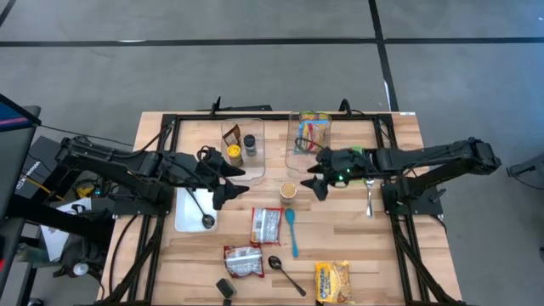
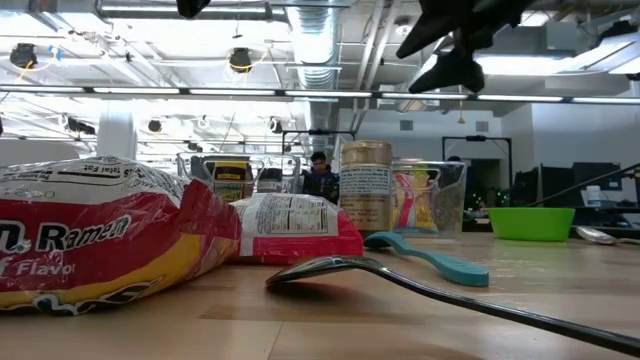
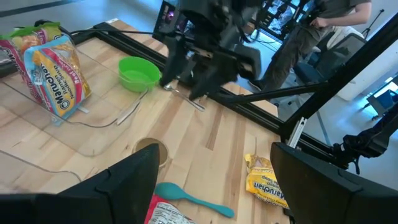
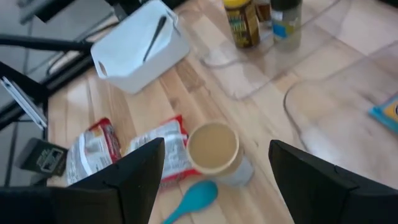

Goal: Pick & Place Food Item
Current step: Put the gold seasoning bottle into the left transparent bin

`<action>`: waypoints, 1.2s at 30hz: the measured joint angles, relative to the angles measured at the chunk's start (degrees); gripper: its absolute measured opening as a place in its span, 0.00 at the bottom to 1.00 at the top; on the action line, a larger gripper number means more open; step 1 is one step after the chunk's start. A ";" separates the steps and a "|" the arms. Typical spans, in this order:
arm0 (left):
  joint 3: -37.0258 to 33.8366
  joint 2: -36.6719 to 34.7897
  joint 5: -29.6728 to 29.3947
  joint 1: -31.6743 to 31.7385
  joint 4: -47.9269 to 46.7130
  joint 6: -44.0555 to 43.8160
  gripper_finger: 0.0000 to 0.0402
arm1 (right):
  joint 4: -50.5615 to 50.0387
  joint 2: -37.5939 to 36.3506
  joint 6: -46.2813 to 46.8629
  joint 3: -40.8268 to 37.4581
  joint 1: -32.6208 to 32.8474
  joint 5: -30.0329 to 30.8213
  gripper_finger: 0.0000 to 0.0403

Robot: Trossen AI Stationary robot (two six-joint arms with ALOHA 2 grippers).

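High view looks straight down on a wooden table (image 1: 357,246) with both arms reaching toward the middle. Left gripper (image 1: 231,181) hangs with its fingers spread wide and nothing between them, just beside a white tray (image 1: 185,212) that holds a dark ladle (image 1: 202,212). Right gripper (image 1: 316,180) is also spread wide and empty, near a small round cup (image 1: 288,191) with a tan lid; from the right wrist view that cup (image 4: 216,151) sits between this arm's two dark fingers (image 4: 124,180), well below them on the table. Food items lie in front of the cup: a red and white ramen packet (image 1: 266,226), a second red and white packet (image 1: 244,261) nearer the front edge, and a yellow ramen packet (image 1: 332,280) at the front right. A teal spoon (image 1: 291,229) lies just beside the first packet, and a dark metal spoon (image 1: 285,272) lies between the second packet and the yellow one. Toward the back stand two clear bins, one (image 1: 255,166) holding a yellow-lidded jar (image 1: 233,152) and a dark-lidded jar (image 1: 249,143), the other (image 1: 297,149) holding a colourful noodle pack (image 1: 314,129). Left wrist view shows a green bowl (image 3: 138,72) on the table and a person (image 3: 311,31) standing beyond it.
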 joint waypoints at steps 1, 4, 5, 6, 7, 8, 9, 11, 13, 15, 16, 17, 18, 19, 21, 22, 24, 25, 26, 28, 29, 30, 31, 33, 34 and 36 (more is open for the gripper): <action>0.00 0.00 -0.01 0.00 -0.01 0.00 0.75 | -0.50 0.00 0.84 0.00 1.28 1.28 0.70; 0.00 0.00 0.00 0.02 0.00 0.00 0.75 | -1.25 0.00 3.12 0.00 5.20 5.63 0.70; 0.00 0.00 0.00 0.02 0.00 0.02 0.75 | -1.66 0.00 3.85 0.00 6.55 7.18 0.70; 0.00 0.00 -0.02 0.02 0.00 0.02 0.75 | -1.97 0.00 4.50 0.00 7.84 8.65 0.70; 0.00 0.00 -0.02 0.02 0.00 0.02 0.75 | -2.25 0.00 5.28 0.00 9.11 10.29 0.70; 0.00 0.00 -0.02 0.02 0.00 0.02 0.75 | -2.60 0.00 6.12 0.00 10.38 12.08 0.70; 0.00 0.00 -0.02 0.02 0.00 0.02 0.75 | -3.05 0.02 7.00 0.00 11.65 13.86 0.70; 0.00 0.00 -0.02 0.02 0.00 0.01 0.75 | -3.78 0.77 8.75 0.01 13.94 17.19 0.70; 0.00 0.00 -0.02 0.02 0.00 0.01 0.75 | -5.13 1.79 10.52 0.00 16.04 19.21 0.70; 0.00 0.00 -0.02 0.02 0.00 0.00 0.75 | -5.29 3.77 12.31 0.07 17.69 20.13 0.70; 0.00 0.00 -0.02 0.02 0.00 0.02 0.75 | -5.54 5.13 13.14 0.06 18.44 20.18 0.70; 0.00 0.01 -0.02 0.02 0.00 0.01 0.75 | -5.94 6.58 13.79 0.00 19.12 20.18 0.70; 0.00 0.00 -0.03 0.02 0.01 0.01 0.75 | -5.72 8.24 14.35 0.00 19.68 20.20 0.70; 0.00 0.02 -0.02 0.02 0.00 0.02 0.75 | -5.35 10.04 14.90 0.02 20.18 20.16 0.70; 0.00 0.02 -0.04 0.02 0.02 0.00 0.75 | -5.49 13.75 15.95 0.00 20.88 19.68 0.70; 0.00 0.02 -0.04 0.02 0.02 0.02 0.75 | -5.45 15.48 16.97 0.00 21.12 19.62 0.70; 0.00 0.02 -0.03 0.02 0.02 0.02 0.75 | -5.44 18.43 19.08 0.00 21.45 19.55 0.70; 0.00 0.02 -0.04 0.02 0.02 0.02 0.75 | -5.44 19.62 19.96 0.00 21.56 19.54 0.70; 0.00 0.02 -0.02 0.02 0.02 0.00 0.75 | -5.27 20.75 21.00 0.00 21.60 19.51 0.70; 0.00 0.02 -0.04 0.02 0.02 0.00 0.75 | -5.36 22.48 22.80 -0.02 21.60 19.41 0.70; 0.00 0.02 -0.04 0.02 0.02 0.02 0.75 | -5.18 23.22 23.43 -0.02 21.60 19.37 0.70; 0.00 0.02 -0.03 0.02 0.02 0.02 0.75 | -4.84 23.92 23.74 0.00 21.60 19.37 0.70; 0.00 0.02 -0.03 0.02 0.02 0.01 0.75 | -4.55 24.63 23.79 0.00 21.60 19.37 0.70; 0.00 0.02 -0.04 0.02 0.02 0.02 0.75 | -3.73 25.83 23.84 0.00 21.59 19.34 0.70; 0.00 0.02 -0.03 0.02 0.02 0.01 0.75 | -3.51 26.20 23.82 0.00 21.58 19.31 0.70; 0.00 0.02 -0.04 0.02 0.02 0.02 0.75 | -3.33 27.16 23.82 0.00 21.58 19.33 0.70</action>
